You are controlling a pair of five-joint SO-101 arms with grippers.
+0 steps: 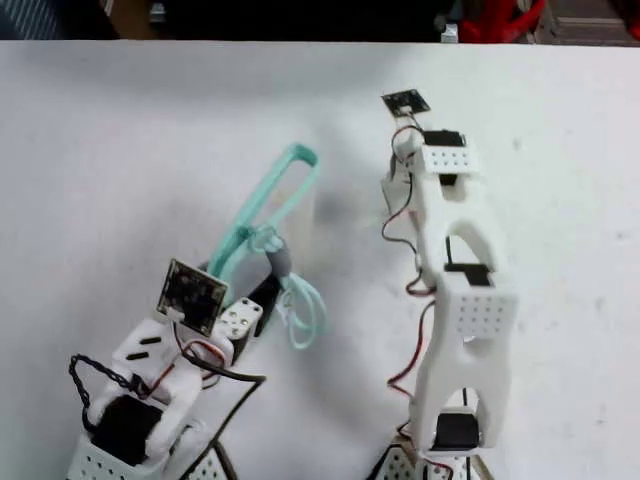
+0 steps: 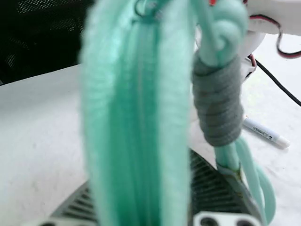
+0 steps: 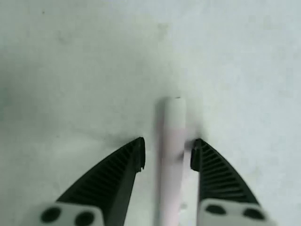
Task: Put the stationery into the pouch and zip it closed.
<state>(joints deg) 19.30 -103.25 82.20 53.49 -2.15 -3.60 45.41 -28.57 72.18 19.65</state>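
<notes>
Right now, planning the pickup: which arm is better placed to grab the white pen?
Right. The right claw is open and straddles the white pen, ready to close; the left claw is shut on the teal pouch.

Pouch (image 1: 238, 238) (teal) at L arm (image 1: 150, 352)

The pouch (image 2: 136, 132) is fuzzy cloth, the pen (image 3: 171, 141) smooth plastic, the table (image 1: 120, 150) matt.
</notes>
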